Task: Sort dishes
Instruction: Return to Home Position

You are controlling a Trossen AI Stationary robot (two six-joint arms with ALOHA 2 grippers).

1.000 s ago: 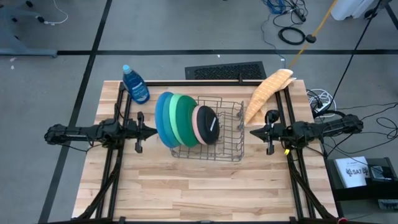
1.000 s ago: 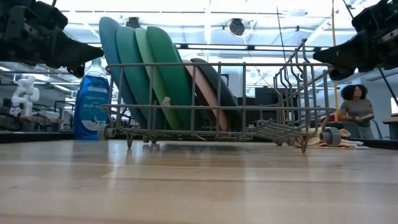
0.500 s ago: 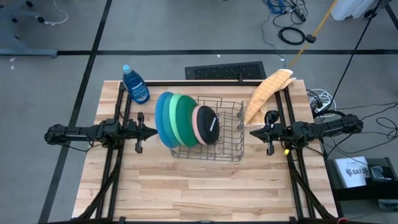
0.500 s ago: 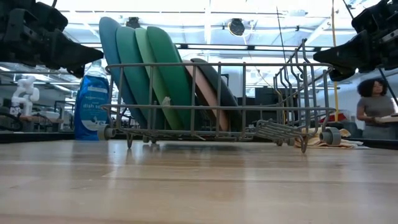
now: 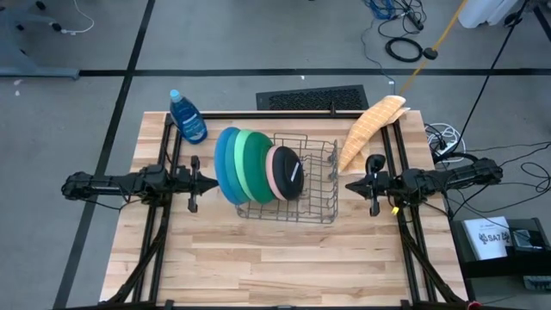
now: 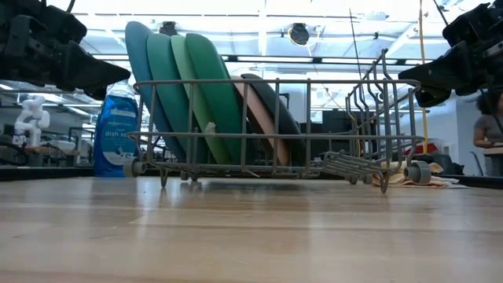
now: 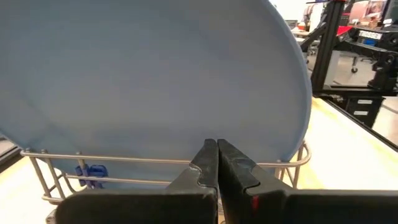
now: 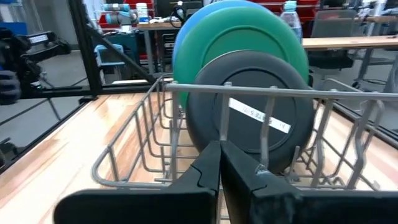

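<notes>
Six plates stand on edge in the wire dish rack point(image 5: 320, 194): blue point(image 5: 225, 164), teal point(image 5: 238, 165), light green point(image 5: 256, 165), green, pink point(image 5: 276, 172) and black point(image 5: 290, 173), leaning toward the table's left. My left gripper point(image 5: 212, 182) is shut and empty, hovering just left of the blue plate point(image 7: 149, 81). My right gripper point(image 5: 349, 183) is shut and empty, hovering just right of the rack, facing the black plate point(image 8: 249, 118).
A blue soap bottle point(image 5: 187, 116) stands at the table's far left. A tan cloth point(image 5: 368, 129) lies at the far right. Bare wood lies in front of the rack toward the near edge point(image 5: 284, 267). A person point(image 6: 491, 126) shows in the room beyond.
Both grippers have kept still. The person in the room behind has walked toward the right in the low view.
</notes>
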